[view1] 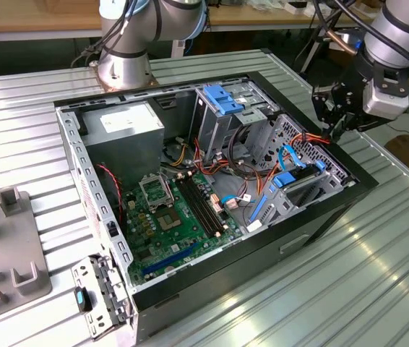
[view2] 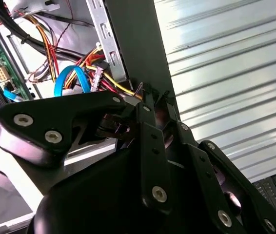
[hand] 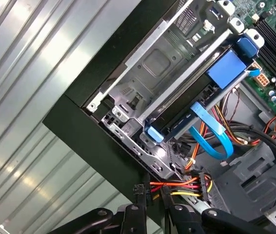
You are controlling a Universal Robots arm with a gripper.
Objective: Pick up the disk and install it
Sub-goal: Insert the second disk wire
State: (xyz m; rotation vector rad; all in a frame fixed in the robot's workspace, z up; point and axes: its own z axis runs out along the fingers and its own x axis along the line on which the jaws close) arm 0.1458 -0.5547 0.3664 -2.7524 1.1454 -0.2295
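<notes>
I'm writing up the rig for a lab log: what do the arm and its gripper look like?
The arm has silver-grey tubular links with rounded joint housings, and black cables run along it. Its wrist carries the gripper, which is black with a white block fixed to its side. In the second wrist view the gripper shows matte black linkage bars joined by silver bolts, narrowing to slim fingers.

An open computer case (view1: pixel 212 217) lies on the counter (view1: pixel 378 275). The disk (view1: pixel 300 181) sits in a bay at the case's end toward the exterior view's right, beside the circuit board (view1: pixel 175 224). The gripper (view1: pixel 332 108) hangs over the case's edge near that bay.
</notes>
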